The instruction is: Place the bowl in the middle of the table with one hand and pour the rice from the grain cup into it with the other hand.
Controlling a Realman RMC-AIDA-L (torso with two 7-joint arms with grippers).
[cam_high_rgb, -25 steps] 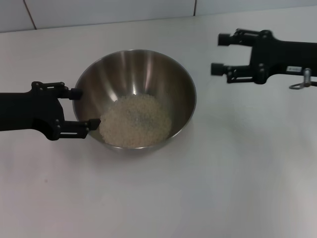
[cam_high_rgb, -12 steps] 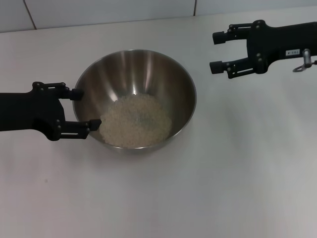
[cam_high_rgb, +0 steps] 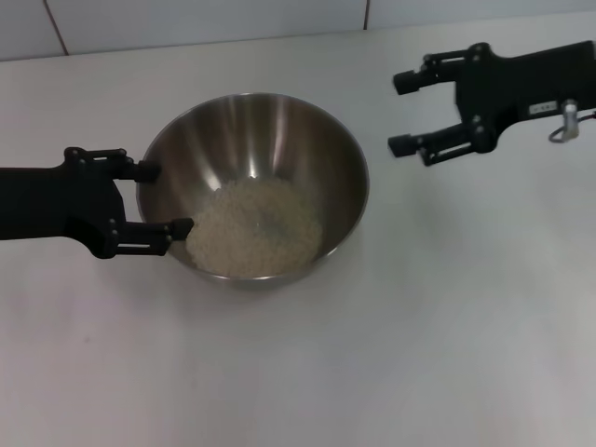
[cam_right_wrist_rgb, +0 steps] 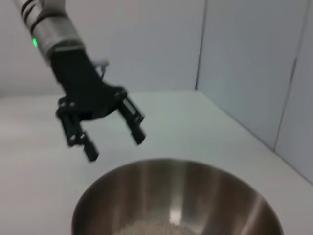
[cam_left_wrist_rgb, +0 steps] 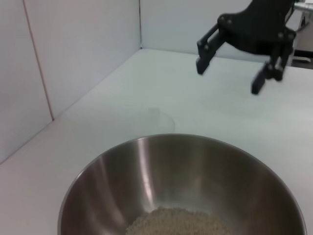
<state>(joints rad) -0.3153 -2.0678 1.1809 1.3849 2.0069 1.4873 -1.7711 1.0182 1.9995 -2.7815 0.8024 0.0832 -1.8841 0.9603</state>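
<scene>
The steel bowl (cam_high_rgb: pixel 270 140) stands on the white table (cam_high_rgb: pixel 419 326), left of centre, with a pale heap of rice (cam_high_rgb: pixel 253 228) in its bottom. My left gripper (cam_high_rgb: pixel 166 198) is open at the bowl's left rim, both fingers in the air above the rim, holding nothing. My right gripper (cam_high_rgb: pixel 400 114) is open and empty, in the air to the right of the bowl and a little behind it. The left wrist view shows the bowl (cam_left_wrist_rgb: pixel 146 161) with the right gripper (cam_left_wrist_rgb: pixel 229 73) beyond it. The right wrist view shows the bowl (cam_right_wrist_rgb: pixel 205 191) and the left gripper (cam_right_wrist_rgb: pixel 114 146). The grain cup is out of view.
A white tiled wall (cam_high_rgb: pixel 186 23) runs along the back edge of the table. In the left wrist view a faint round mark (cam_left_wrist_rgb: pixel 157 119) lies on the table beyond the bowl; I cannot tell what it is.
My right gripper has come slightly left and down towards the bowl, and its fingers stand as wide apart as before. My left gripper has edged slightly right at the bowl's rim. The bowl has not moved.
</scene>
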